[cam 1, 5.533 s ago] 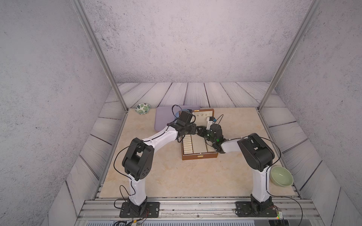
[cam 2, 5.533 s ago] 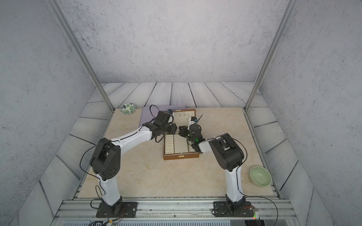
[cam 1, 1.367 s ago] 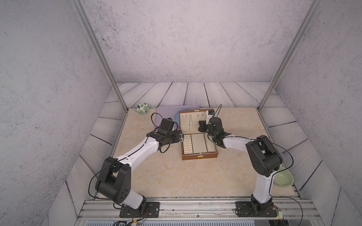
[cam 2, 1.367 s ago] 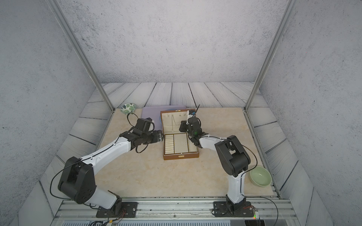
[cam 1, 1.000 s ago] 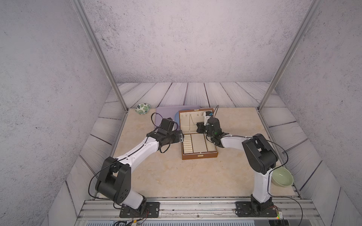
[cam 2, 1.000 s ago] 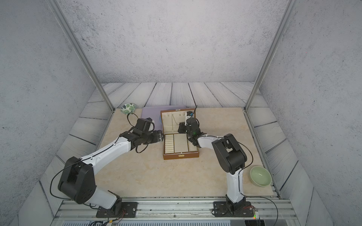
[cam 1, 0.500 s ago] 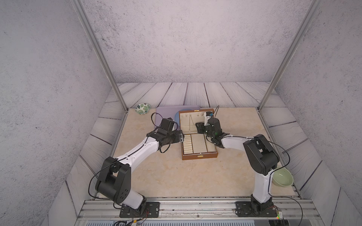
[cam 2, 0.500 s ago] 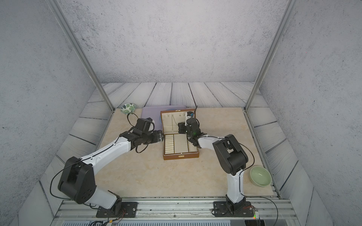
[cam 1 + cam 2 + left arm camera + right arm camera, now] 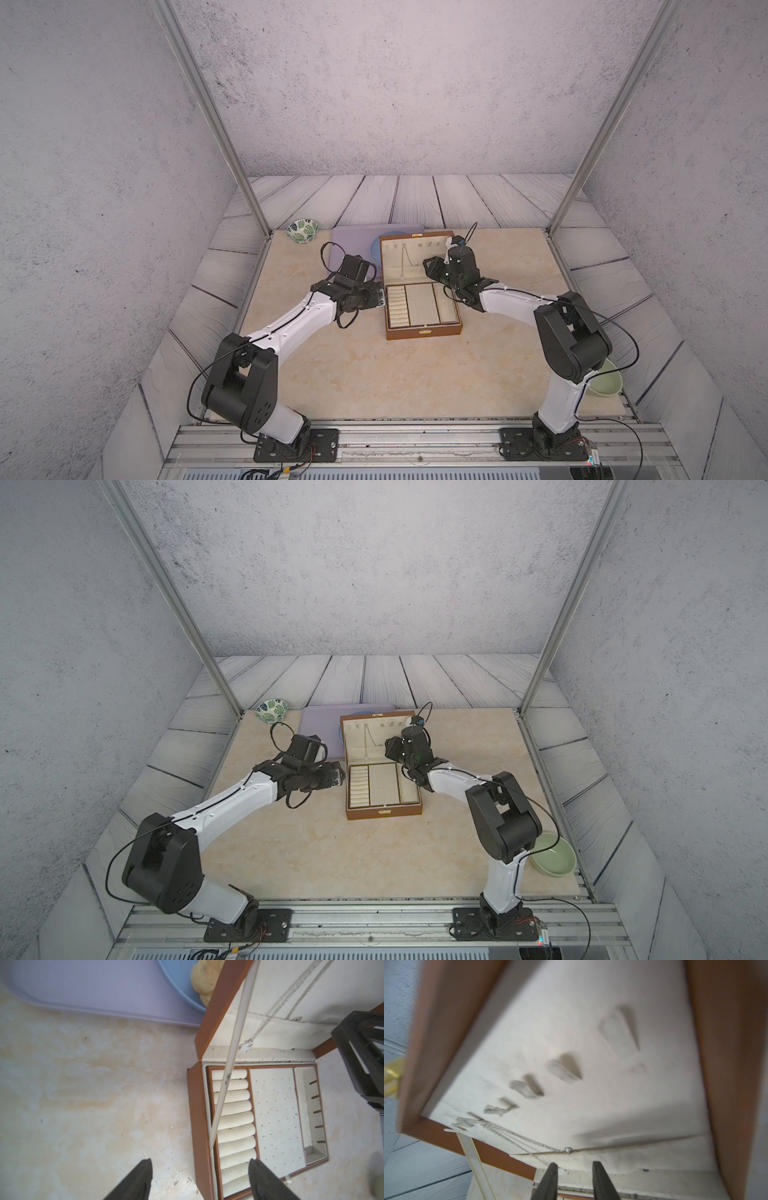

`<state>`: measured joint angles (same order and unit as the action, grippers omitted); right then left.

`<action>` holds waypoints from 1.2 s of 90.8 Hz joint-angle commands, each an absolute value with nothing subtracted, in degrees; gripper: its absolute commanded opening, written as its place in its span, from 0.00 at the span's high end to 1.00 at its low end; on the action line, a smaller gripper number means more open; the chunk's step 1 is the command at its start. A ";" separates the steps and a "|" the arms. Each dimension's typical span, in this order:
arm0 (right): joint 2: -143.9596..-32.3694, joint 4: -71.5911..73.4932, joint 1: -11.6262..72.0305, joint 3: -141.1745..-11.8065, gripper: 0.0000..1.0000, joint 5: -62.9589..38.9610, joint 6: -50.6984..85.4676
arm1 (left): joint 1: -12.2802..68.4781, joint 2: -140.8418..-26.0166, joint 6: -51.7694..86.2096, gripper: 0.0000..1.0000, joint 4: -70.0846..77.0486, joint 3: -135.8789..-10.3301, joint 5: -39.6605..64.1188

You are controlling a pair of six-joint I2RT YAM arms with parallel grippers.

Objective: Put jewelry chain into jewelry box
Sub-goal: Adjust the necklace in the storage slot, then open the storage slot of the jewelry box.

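Jewelry chain: You find the jewelry chain [image 9: 402, 259] in the jewelry box [image 9: 424, 330]. It hangs from a hook near the 11 o'clock corner of the raised lid [image 9: 376, 718]. In both top views it shows as a thin pale line down the cream lining. In the left wrist view its strands [image 9: 291, 995] run down to a small pendant [image 9: 247, 1045] low on the lining.

Jewelry box: It sits open in the middle of the bench [image 9: 332, 374], with the lid upright on its 12 o'clock side and a gold clasp [image 9: 424, 331] facing 6 o'clock. The tray has ring rolls [image 9: 232, 1118] on the 9 o'clock side, a dotted panel [image 9: 276, 1118] in the middle and a narrow divided slot [image 9: 311, 1111] on the 3 o'clock side.

Right hand: Your right hand [image 9: 574, 1164] is at the chain's 3 o'clock, close in front of the lid lining. Its fingers [image 9: 550, 1180] are a little apart with nothing between them. One tip is just beside the chain's lower end, and you cannot tell whether it touches.

Left hand: Your left hand [image 9: 200, 1161] is at the box's 9 o'clock, just beside the brown wall. It is spread wide and empty.

Around: A lilac tray [image 9: 353, 241] lies at the box's 11 o'clock, partly behind the lid. A leaf-patterned bowl [image 9: 302, 231] stands in the bench's 11 o'clock corner. A pale green bowl [image 9: 555, 856] is out at 4 o'clock, behind your right arm.
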<state>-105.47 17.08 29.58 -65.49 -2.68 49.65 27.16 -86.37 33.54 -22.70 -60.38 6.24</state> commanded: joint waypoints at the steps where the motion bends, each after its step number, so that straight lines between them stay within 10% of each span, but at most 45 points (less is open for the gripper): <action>1: -105.02 12.11 29.52 -67.01 0.68 -3.16 58.11 | 26.72 -86.09 31.78 0.23 -28.22 -59.62 4.55; 109: -114.21 18.12 29.87 -71.47 0.66 2.99 77.02 | 26.76 -81.92 32.61 0.24 -30.35 -56.78 4.67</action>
<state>-113.49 17.61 29.91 -70.83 0.60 75.55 27.05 -83.31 32.58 -29.98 -57.41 4.75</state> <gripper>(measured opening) 0.338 0.761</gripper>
